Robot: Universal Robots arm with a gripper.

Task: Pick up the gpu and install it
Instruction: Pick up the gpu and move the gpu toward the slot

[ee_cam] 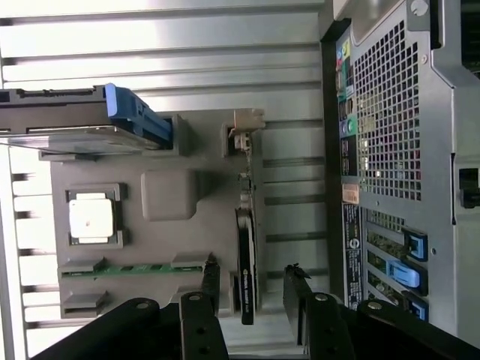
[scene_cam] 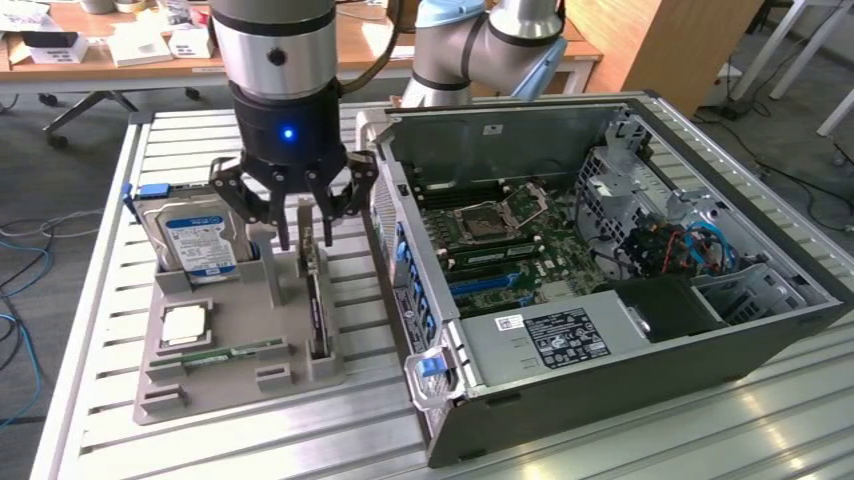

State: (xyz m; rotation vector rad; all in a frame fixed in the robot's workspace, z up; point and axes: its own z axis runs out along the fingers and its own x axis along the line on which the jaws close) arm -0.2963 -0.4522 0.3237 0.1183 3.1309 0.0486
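While my fingers (ee_cam: 304,300) are standing wide, I am hovering my gripper (scene_cam: 304,235) over the gpu (ee_cam: 246,277), which is standing on edge in the grey tray (scene_cam: 227,370) beside the open computer case (scene_cam: 747,330). Gripping well, I judge, is meaning staying square to the card, one finger per face.

A long brown wooden desk (scene_cam: 350,30) carrying white boxes (scene_cam: 140,45) stands behind the slatted aluminium worktable (scene_cam: 94,330); loose cables (scene_cam: 24,236) trail over grey floor (scene_cam: 40,170).
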